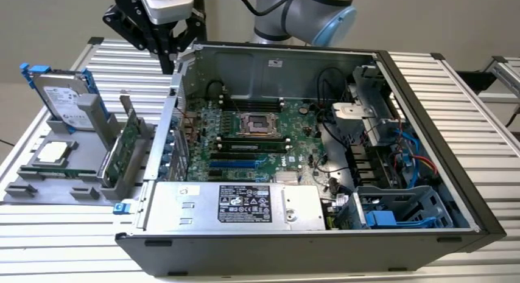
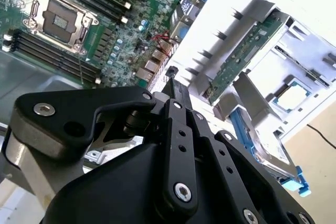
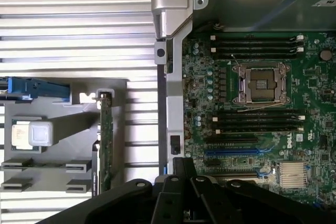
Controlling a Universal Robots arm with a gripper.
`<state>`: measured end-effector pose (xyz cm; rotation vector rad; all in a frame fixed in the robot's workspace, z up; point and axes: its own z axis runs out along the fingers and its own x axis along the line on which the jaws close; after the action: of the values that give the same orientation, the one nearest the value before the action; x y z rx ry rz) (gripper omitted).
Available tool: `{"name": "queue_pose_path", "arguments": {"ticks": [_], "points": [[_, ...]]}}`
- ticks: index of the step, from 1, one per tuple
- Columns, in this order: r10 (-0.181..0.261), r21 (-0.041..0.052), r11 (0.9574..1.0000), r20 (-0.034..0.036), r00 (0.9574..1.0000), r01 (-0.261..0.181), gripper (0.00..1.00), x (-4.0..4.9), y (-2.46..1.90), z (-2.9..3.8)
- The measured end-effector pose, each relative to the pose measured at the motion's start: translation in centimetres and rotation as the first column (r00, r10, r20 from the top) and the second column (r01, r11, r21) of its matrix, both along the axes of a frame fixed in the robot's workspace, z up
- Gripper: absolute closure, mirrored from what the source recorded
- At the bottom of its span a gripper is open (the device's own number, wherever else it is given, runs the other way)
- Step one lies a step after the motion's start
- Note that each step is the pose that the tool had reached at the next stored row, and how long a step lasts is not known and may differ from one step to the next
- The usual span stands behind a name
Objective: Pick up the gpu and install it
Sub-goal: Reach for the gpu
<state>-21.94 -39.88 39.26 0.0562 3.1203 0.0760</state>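
Note:
The gpu [image 1: 123,146] is a green card standing on edge in a grey holder [image 1: 49,190], on the exterior view's left of the open computer case [image 1: 422,100]. Its silver bracket points up. The first wrist view shows the gpu [image 3: 105,145] [image 2: 247,51] nearly edge-on in the holder, the second shows its green face at a slant. My gripper [image 1: 168,64] hangs above the case's rear corner, higher than the card and apart from it. Its black fingers [image 3: 184,162] [image 2: 170,72] look pressed together, with nothing held between them.
Inside the case lies the green motherboard [image 1: 243,137] with an open processor socket [image 3: 261,83] and blue slots [image 3: 231,151]. A silver power supply [image 1: 235,205] fills the case's near side. The holder also carries a hard drive with blue rails [image 1: 65,100] and a processor chip [image 1: 53,151].

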Motion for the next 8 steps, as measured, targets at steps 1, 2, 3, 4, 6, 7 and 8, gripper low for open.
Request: {"name": "queue_pose_path", "arguments": {"ticks": [1,2,3,4,6,7,8], "points": [[0.000,0.0000,1.0000,0.0001,1.0000,0.000,1.00,-0.07,0.00,0.00],[0.000,0.0001,1.0000,0.0001,1.0000,0.000,1.00,-0.16,0.00,-0.01],[0.001,0.0001,1.0000,0.0001,1.0000,-0.001,1.00,-0.23,0.00,0.00],[0.001,0.0001,1.0000,0.0001,1.0000,-0.001,1.00,-0.32,0.00,0.00],[0.001,0.0000,1.0000,0.0000,1.0000,-0.001,1.00,-0.50,0.00,0.00],[0.001,0.0000,1.0000,0.0000,1.0000,-0.001,1.00,-0.60,0.00,0.00],[0.001,0.0000,1.0000,0.0000,1.0000,-0.001,1.00,-0.69,0.00,0.00]]}}
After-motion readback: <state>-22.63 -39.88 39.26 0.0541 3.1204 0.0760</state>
